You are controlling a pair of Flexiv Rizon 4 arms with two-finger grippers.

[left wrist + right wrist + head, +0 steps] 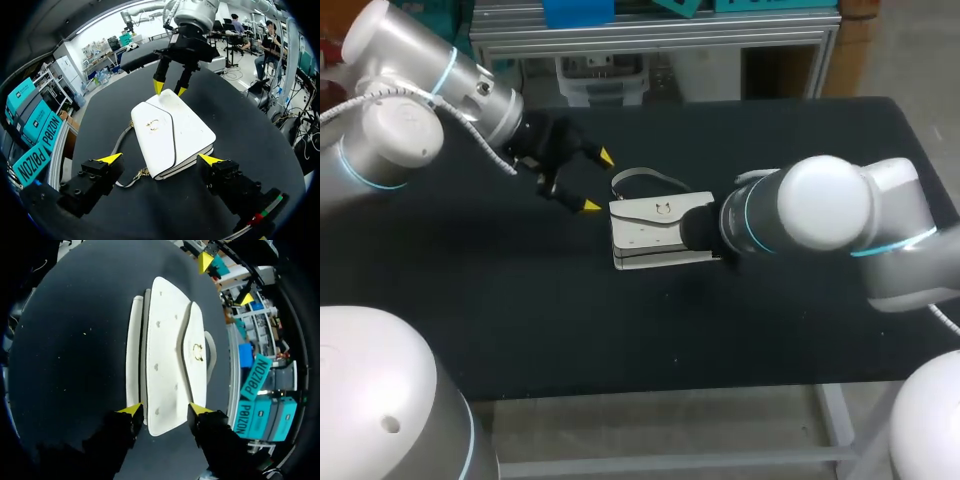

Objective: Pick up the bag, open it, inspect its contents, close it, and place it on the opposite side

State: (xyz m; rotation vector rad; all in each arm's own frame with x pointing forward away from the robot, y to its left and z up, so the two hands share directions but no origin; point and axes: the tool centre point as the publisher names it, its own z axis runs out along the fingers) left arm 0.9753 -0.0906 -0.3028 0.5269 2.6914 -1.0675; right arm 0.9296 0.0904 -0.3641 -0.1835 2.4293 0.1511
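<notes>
Left claw (161, 159) spread wide near white bag (172, 132), right claw (165, 409) apparently spread astride its end, hidden overhead

Left gripper (598, 182) fingers (110, 159) spread wide. Right arm (810, 215) reaches to middle, right gripper (165, 409) pointing leftward.

1. In the head view, our right arm (820, 215) hides the right gripper (165, 409) and the right end of the bag (645, 232).
2. The closed flap (195, 325) keeps the bag's contents from us.
</notes>
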